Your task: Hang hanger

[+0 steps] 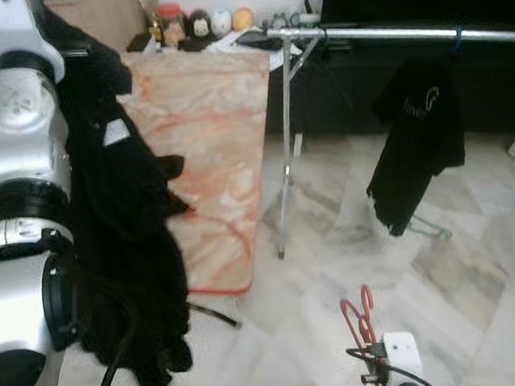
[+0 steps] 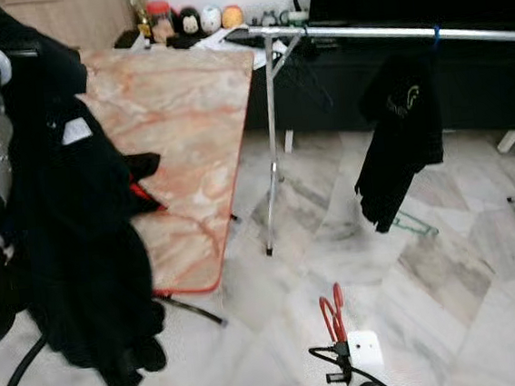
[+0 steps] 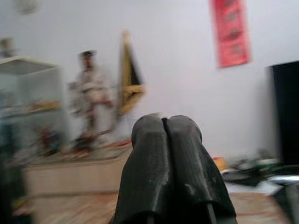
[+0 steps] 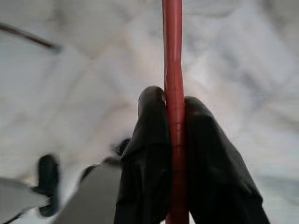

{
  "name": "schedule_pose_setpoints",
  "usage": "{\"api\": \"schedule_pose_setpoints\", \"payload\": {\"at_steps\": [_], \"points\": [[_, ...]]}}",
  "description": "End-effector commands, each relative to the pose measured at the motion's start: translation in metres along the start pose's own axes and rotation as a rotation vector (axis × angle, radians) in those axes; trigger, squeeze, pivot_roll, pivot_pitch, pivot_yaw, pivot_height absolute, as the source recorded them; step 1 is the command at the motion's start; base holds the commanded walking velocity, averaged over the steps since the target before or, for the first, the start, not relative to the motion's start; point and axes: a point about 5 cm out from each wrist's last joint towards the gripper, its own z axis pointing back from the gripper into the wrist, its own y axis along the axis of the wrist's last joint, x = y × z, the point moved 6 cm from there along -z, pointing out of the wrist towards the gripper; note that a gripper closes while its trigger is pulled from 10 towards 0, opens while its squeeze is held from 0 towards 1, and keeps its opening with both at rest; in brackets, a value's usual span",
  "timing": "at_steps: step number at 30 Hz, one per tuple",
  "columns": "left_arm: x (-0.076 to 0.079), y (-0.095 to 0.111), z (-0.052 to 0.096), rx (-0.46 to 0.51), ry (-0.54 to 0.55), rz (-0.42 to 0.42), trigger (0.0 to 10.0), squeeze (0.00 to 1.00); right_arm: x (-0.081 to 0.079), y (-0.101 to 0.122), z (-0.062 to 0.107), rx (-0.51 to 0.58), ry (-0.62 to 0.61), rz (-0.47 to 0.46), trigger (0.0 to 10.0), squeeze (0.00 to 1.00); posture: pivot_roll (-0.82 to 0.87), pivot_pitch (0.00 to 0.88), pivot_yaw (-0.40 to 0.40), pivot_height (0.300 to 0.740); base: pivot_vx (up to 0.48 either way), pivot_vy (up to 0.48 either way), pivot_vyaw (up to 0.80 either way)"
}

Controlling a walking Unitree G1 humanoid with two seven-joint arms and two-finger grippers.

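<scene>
Nearest the head camera, at about 6 o'clock, the right claw (image 4: 174,140) sits low over the marble floor (image 1: 484,271) and pinches a red hanger (image 1: 361,315) between its black fingers (image 4: 149,154); the wrist view shows the red bar clamped tight between the two pads. At 9 o'clock the left arm is raised with a black garment (image 1: 124,233) beside it. The left claw (image 3: 164,140) has its fingers pressed together with nothing between them, pointing toward a white wall and a cabinet. A desk (image 1: 207,143) with an orange marbled top stands at 11 o'clock, with small figures and jars along its far edge. A silver clothes rail (image 1: 397,33) runs across from 12 to 2 o'clock, and a dark shirt (image 1: 417,141) already hangs from it on a blue hook.

The hanger appears to be in hand but well apart from the rail, so the carry-and-hang step is likely under way. The next move probably calls for lifting the hanger toward 1 o'clock, turning its hook over the bare stretch of rail beside the dark shirt, then letting go.
</scene>
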Motion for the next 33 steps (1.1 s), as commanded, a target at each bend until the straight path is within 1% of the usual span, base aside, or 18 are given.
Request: {"api": "schedule_pose_setpoints", "payload": {"at_steps": [1,2,31,33], "points": [[-0.0096,0.0191,-0.0062,0.062,0.014,-0.014,10.0,0.0,-0.0024,0.0014,-0.0007,0.001,-0.003,-0.015,10.0,0.0,0.06,0.011,-0.027,0.74,0.345,0.0,0.0],[-0.0078,0.0181,-0.0059,0.061,0.009,-0.011,10.0,0.0,-0.0023,0.0013,-0.0007,0.0,-0.004,-0.015,10.0,0.0,0.06,0.011,-0.027,0.74,0.345,0.0,0.0],[-0.0078,0.0181,-0.0059,0.061,0.009,-0.011,10.0,0.0,-0.0023,0.0013,-0.0007,0.0,-0.004,-0.015,10.0,0.0,0.06,0.011,-0.027,0.74,0.345,0.0,0.0],[-0.0053,0.0156,-0.0058,0.058,0.0,-0.01,10.0,0.0,-0.0023,0.0012,-0.0007,-0.001,-0.005,-0.014,10.0,0.0,0.06,0.011,-0.027,0.74,0.345,0.0,0.0]]}}
